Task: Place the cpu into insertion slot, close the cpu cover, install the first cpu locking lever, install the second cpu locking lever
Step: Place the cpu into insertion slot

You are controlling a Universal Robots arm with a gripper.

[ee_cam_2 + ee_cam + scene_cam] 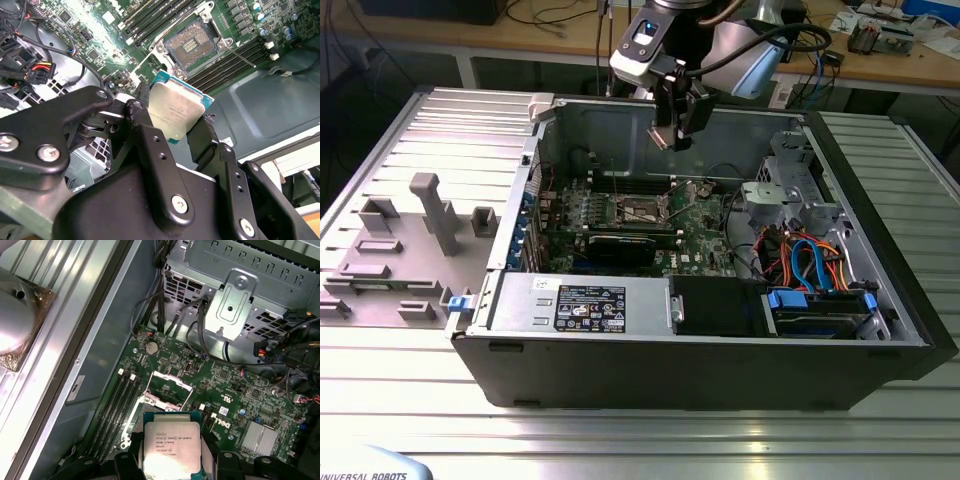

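Step one is in hand. The gripper clamps the cpu by opposite edges, held above and clear of the insertion slot. Seating requires squared alignment.

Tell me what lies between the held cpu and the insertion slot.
Nothing blocks it: in the second wrist view only green motherboard shows between the cpu and the insertion slot.

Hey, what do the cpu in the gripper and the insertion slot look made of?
The cpu: its top looks like pale matte metal with a dull sheen; the rim beneath is teal-green, likely circuit board. The insertion slot: a dark brownish bed, probably fine metal contacts, in a silvery frame that glints like steel.
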